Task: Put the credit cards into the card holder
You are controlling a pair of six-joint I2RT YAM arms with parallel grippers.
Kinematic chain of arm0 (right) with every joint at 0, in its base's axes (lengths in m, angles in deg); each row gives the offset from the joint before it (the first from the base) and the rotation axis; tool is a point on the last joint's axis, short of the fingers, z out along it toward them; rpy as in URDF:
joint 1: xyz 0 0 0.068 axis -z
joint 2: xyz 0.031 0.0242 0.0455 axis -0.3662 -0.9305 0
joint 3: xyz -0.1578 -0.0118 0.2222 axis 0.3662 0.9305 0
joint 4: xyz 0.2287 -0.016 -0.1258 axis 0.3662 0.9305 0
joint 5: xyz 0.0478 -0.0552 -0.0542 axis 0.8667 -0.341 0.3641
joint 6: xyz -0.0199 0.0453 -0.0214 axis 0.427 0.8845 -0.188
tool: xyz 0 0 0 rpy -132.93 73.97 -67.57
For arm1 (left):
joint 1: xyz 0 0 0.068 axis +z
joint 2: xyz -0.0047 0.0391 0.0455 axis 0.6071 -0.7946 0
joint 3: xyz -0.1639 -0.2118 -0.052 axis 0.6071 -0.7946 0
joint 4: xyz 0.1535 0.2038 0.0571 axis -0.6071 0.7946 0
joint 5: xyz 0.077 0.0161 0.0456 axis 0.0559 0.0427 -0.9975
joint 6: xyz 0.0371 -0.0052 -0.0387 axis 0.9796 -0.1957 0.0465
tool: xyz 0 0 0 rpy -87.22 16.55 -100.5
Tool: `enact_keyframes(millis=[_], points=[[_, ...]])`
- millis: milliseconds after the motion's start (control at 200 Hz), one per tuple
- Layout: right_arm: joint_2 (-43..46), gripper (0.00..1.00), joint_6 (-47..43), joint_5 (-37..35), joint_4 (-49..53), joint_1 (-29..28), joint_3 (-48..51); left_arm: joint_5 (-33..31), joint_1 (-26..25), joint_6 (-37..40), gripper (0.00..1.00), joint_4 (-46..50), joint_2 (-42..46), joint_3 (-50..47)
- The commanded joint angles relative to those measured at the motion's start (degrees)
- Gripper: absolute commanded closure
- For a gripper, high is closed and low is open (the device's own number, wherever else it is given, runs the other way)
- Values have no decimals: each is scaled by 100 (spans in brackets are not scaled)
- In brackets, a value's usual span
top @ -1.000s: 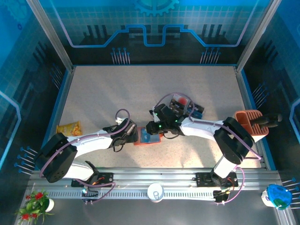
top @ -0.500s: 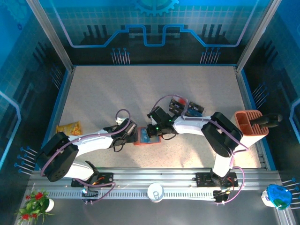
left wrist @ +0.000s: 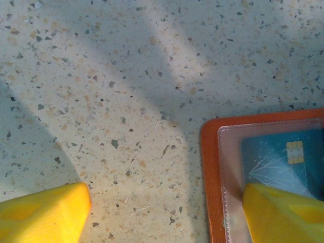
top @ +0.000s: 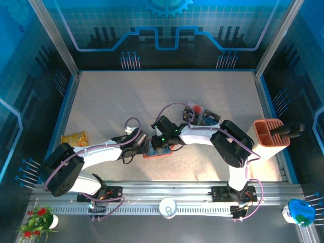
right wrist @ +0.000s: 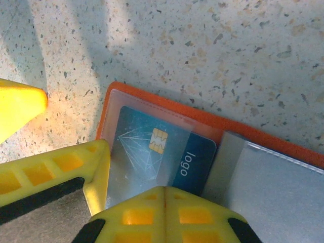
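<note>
The red-orange card holder lies open at mid-table. A blue credit card with a gold chip sits partly under its clear left pocket, and the "logo" end sticks out toward the grey inner pocket. My right gripper is almost shut, most likely on something thin, tips at the card's near edge. My left gripper is open at the holder's left side, and its right finger rests on the clear pocket over the orange border. Several more credit cards lie in a loose pile behind the right arm.
A terracotta slotted bin with a dark object in it stands at the right edge. A yellow snack packet lies at the left. A paper cup sits on the front rail, and a small plant is at the front left.
My right arm has swung left, bringing its gripper further over the card holder, and its fingers have closed almost fully. The left arm has stayed where it was.
</note>
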Motion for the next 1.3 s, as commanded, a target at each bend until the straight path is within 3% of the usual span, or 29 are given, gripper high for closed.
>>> enact_keyframes(millis=[0,275,1296], points=[[394,96,69,90,60,9,109,75,78,-14,19,197,203,60],[821,96,126,-81,-32,57,484,147,138,-269,18,287,600,-182],[-88,100,27,20,82,-133,46,80,199,-403,19,56,-115,-379]])
